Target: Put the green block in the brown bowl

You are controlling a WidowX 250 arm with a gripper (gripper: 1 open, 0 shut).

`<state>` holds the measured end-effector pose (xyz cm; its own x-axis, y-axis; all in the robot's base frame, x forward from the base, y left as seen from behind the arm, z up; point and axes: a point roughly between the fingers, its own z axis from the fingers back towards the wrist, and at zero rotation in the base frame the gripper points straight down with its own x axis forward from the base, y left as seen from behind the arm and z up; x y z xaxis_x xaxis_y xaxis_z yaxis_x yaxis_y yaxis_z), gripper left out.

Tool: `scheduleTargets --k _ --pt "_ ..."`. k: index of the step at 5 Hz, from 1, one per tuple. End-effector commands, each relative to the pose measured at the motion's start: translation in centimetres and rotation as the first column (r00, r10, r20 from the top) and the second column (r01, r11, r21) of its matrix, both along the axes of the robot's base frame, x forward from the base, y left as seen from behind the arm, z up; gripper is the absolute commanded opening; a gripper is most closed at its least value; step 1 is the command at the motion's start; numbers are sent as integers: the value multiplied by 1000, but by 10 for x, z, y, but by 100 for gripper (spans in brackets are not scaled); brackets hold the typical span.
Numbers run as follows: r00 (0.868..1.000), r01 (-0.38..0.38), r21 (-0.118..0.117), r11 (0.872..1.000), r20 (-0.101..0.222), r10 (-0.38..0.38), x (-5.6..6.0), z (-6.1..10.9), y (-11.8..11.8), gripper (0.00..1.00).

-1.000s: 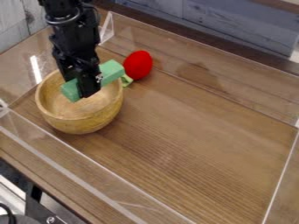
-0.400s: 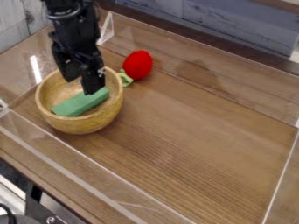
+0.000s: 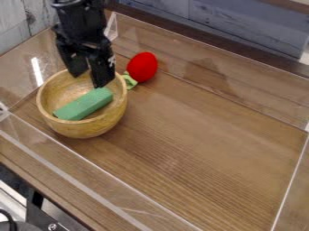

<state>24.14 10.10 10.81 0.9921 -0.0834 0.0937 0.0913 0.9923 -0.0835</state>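
No text, label or number can be read (not one legible letter).

There is 1 bowl and 1 green block. I count 1 red toy and 1 gripper.

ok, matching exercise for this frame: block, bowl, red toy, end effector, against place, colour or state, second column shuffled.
1. green block
2. brown bowl
3. red toy
4. end effector

A. on the table, outside the bowl, with green at its base
B. lying inside the bowl
C. above the bowl's far side, not holding the block
D. round and wooden, with the block in it

Pairs: 1-B, 2-D, 3-A, 4-C
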Motion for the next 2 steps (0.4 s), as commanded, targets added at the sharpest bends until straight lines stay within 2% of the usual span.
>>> scheduleTargets --k 1,2 --pt "996 -8 10 1000 85 7 14 30 -10 100" --pt "993 -7 0 1000 119 7 24 44 -26 100"
